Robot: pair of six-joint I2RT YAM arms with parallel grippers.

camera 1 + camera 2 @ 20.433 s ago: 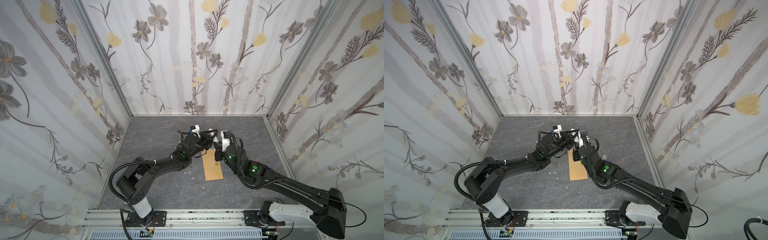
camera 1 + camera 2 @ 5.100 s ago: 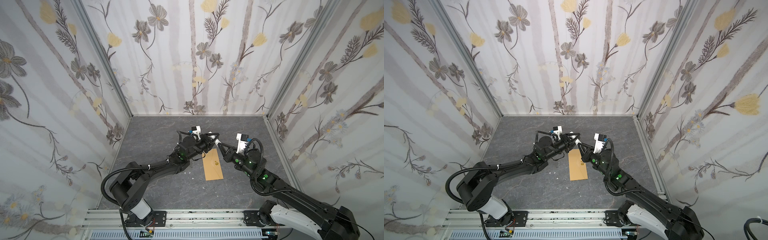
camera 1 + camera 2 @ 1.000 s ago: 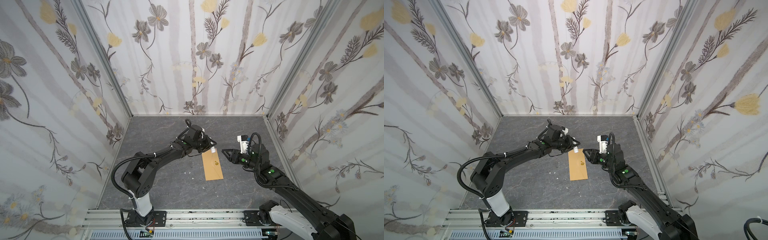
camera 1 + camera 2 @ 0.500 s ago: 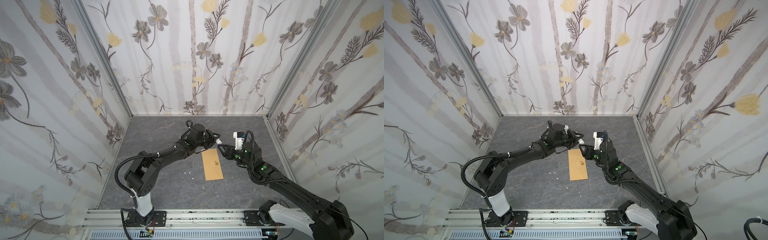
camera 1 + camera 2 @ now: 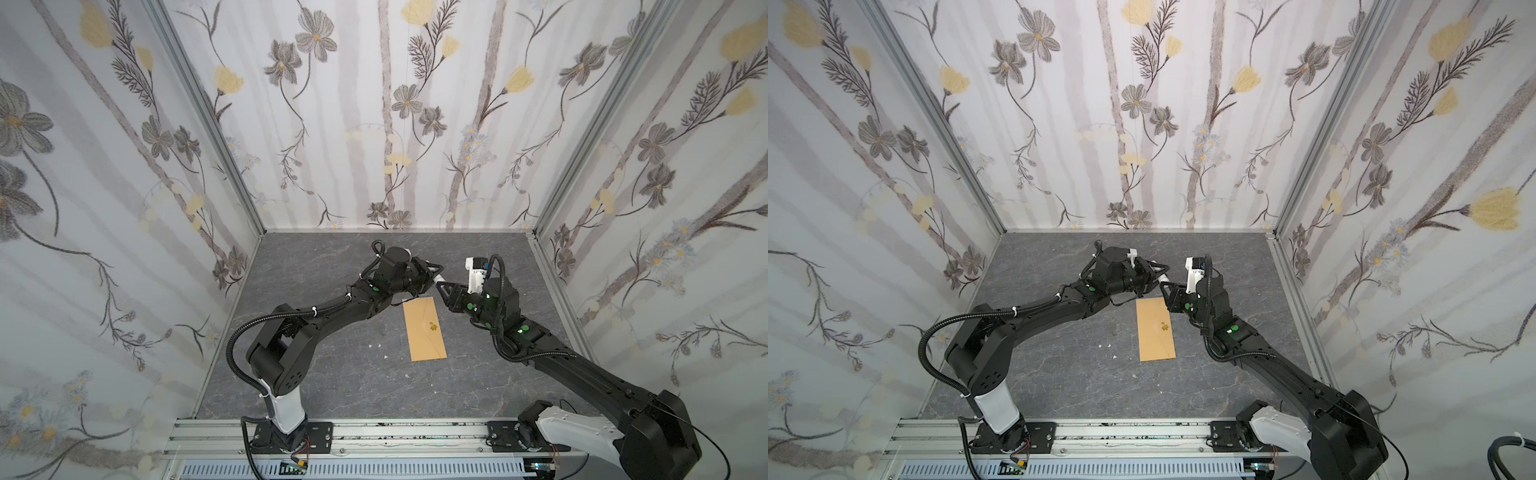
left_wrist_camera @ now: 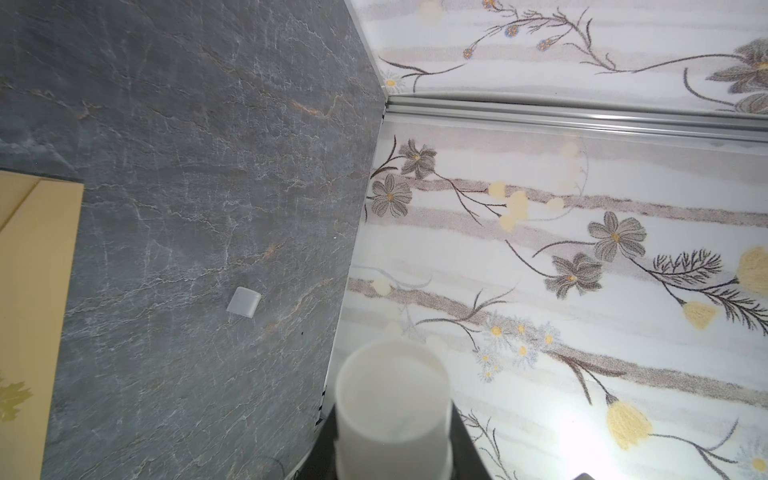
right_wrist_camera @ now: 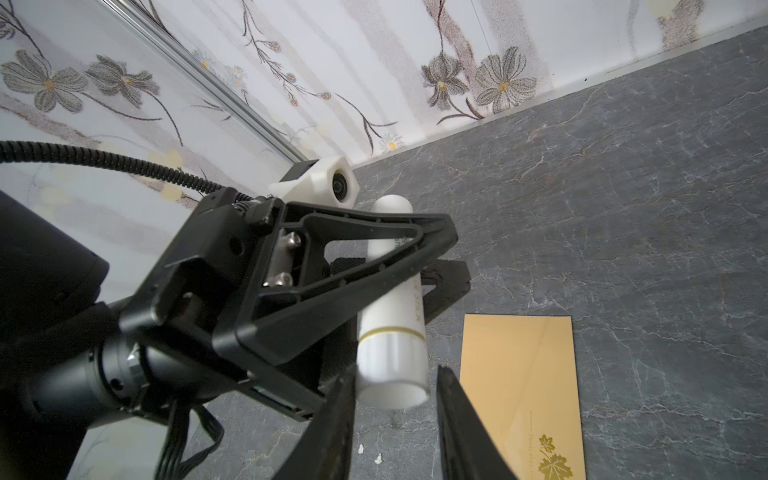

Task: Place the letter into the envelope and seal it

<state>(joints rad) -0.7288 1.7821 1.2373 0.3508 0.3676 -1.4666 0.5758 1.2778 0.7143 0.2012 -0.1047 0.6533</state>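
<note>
The brown envelope (image 5: 426, 328) (image 5: 1156, 328) lies flat on the grey table with its flap folded down and a yellow flower sticker (image 5: 433, 327) on it. The letter is out of view. Just beyond the envelope's far end, my left gripper (image 5: 430, 274) (image 7: 415, 249) is shut on a white tube (image 7: 392, 332) (image 6: 392, 395). My right gripper (image 5: 438, 284) (image 7: 395, 395) faces it, jaws open and straddling the tube's free end. One of its fingers (image 7: 340, 399) is against the tube, and a gap shows at the other.
A small whitish square piece (image 6: 244, 302) lies on the table to the right of the envelope. A few white crumbs (image 5: 372, 345) sit left of the envelope. The flowered walls (image 5: 386, 124) close in the table on three sides.
My right gripper has moved up and left to the tube's end, and its jaws have narrowed around it. The left gripper has swung the tube towards the right arm. The envelope has not moved.
</note>
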